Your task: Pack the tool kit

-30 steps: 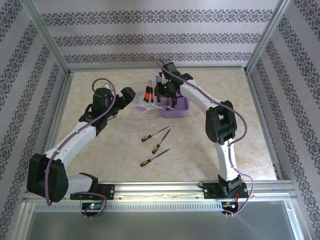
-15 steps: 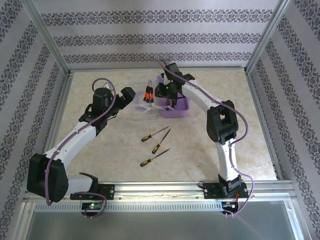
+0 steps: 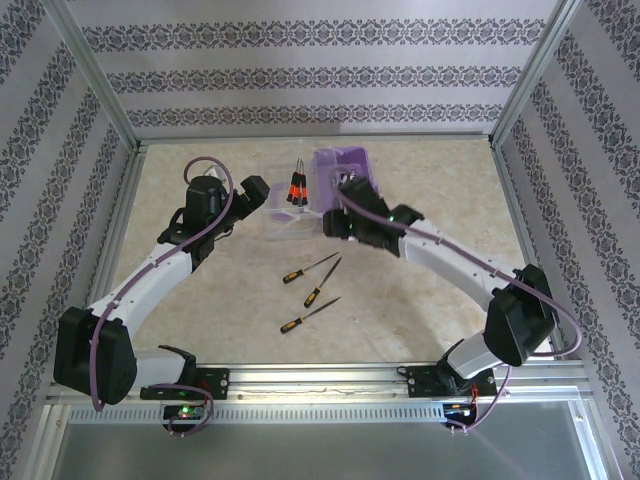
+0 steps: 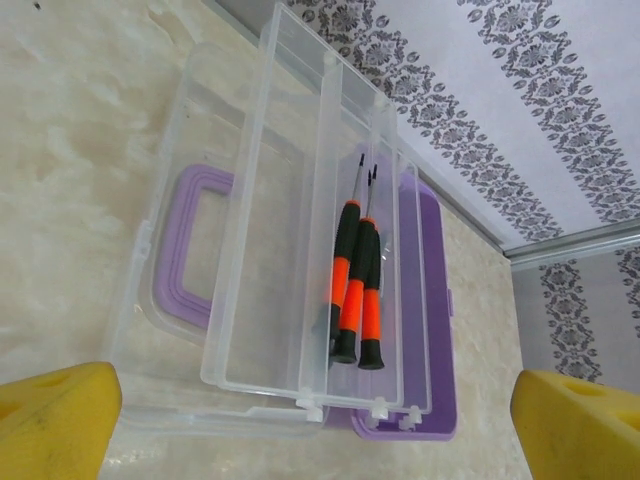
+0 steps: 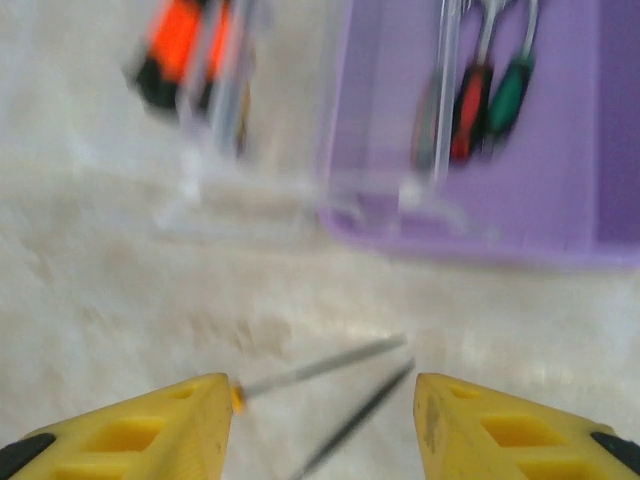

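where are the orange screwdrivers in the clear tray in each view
Top external: orange screwdrivers upper centre, just left of the lilac base.
Left wrist: screwdrivers at centre, tips pointing up; base along their right.
Right wrist: screwdrivers blurred at top left; base at top right.
Shared landmark: the lilac base, always to their right.

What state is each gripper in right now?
Left gripper: open, holding nothing.
Right gripper: open, holding nothing.
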You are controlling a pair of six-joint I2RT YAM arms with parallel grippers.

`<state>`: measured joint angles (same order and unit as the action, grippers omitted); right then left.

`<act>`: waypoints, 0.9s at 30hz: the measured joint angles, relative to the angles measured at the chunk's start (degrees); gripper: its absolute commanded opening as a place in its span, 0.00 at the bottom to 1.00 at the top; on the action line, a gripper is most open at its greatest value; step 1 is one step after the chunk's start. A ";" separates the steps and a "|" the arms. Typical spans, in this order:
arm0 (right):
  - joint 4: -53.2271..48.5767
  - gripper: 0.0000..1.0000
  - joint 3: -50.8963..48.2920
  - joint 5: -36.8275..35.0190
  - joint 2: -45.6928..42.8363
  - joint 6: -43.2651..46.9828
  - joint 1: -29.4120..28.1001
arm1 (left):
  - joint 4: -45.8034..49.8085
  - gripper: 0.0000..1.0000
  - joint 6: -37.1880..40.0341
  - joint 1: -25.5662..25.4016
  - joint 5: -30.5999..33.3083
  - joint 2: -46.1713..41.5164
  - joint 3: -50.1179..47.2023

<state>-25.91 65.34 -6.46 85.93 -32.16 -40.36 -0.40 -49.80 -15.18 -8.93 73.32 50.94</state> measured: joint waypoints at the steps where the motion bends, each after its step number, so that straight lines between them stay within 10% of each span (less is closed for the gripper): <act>1: 0.04 0.53 -2.60 -0.85 -0.07 -1.07 -1.51 | 0.00 1.00 0.11 0.09 0.20 0.00 0.02; 27: 6.05 0.52 -8.00 -0.13 15.15 -16.39 -13.05 | 0.00 1.00 -0.33 0.31 -0.90 0.15 0.09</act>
<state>-19.86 57.34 -6.59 101.08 -48.56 -53.41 -0.40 -50.13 -14.87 -9.82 73.47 51.03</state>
